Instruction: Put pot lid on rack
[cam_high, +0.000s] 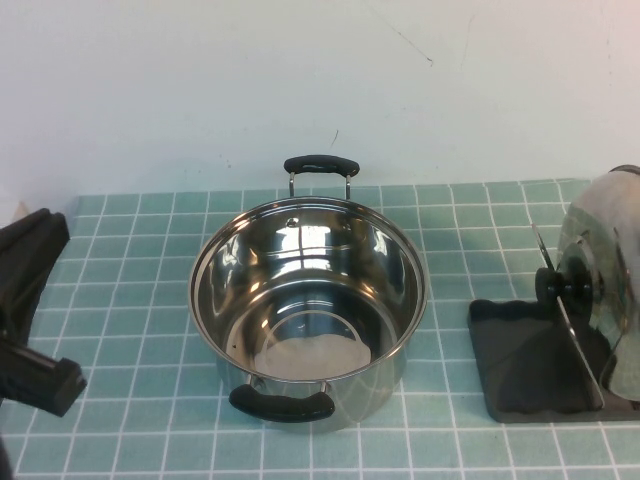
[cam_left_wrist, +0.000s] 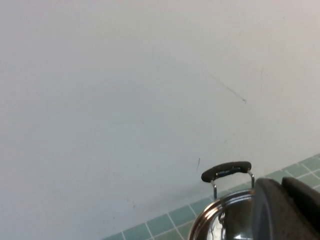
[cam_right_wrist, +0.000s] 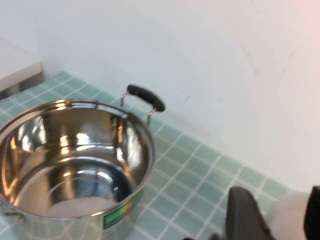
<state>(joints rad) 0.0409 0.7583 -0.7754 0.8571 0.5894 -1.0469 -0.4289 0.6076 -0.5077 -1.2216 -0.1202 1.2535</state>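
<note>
The pot lid (cam_high: 600, 275) stands on edge between the wire dividers of the dark grey rack (cam_high: 520, 350) at the right, its black knob (cam_high: 550, 285) facing the pot. In the right wrist view my right gripper (cam_right_wrist: 279, 216) is above the lid. Its two dark fingers (cam_right_wrist: 245, 215) are apart, with the lid's pale blurred top (cam_right_wrist: 287, 212) between them. The high view shows only a dark sliver of it at the lid's top. My left gripper (cam_high: 45, 378) is at the far left, raised above the table, its fingers (cam_left_wrist: 287, 210) together and empty.
The open steel pot (cam_high: 308, 300) with two black handles stands mid-table on the teal tiles, also seen in the right wrist view (cam_right_wrist: 70, 160). A white wall runs along the back. Bare tiles lie between pot and rack.
</note>
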